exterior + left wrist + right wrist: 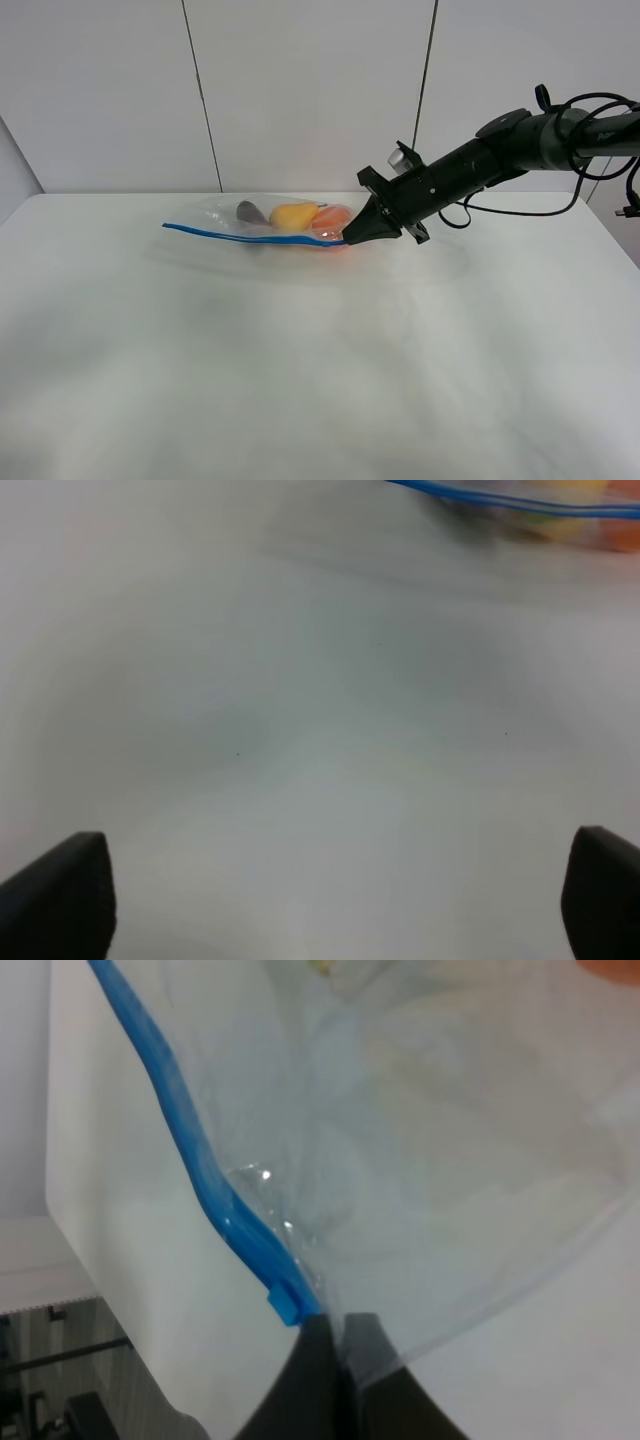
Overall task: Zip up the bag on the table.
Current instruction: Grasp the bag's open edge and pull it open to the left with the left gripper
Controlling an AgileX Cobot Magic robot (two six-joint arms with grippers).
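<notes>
The clear bag [280, 222] lies at the back middle of the white table [300, 350], holding a dark eggplant [249, 211], a yellow pear [292, 215] and an orange [334, 220]. Its blue zipper strip [250, 237] runs along the near edge. My right gripper [350, 238] is shut on the strip's right end; the right wrist view shows the closed tips [335, 1345] pinching the bag [430, 1160] at the strip's end [190, 1150]. My left gripper [340, 900] is open and empty over bare table, with the strip [520, 502] far ahead. The left arm is out of the exterior view.
A white panelled wall [300, 90] stands right behind the table's far edge. The right arm [500, 150] with its loose cables [600, 165] reaches in from the right. The table's edge [60, 1230] shows in the right wrist view.
</notes>
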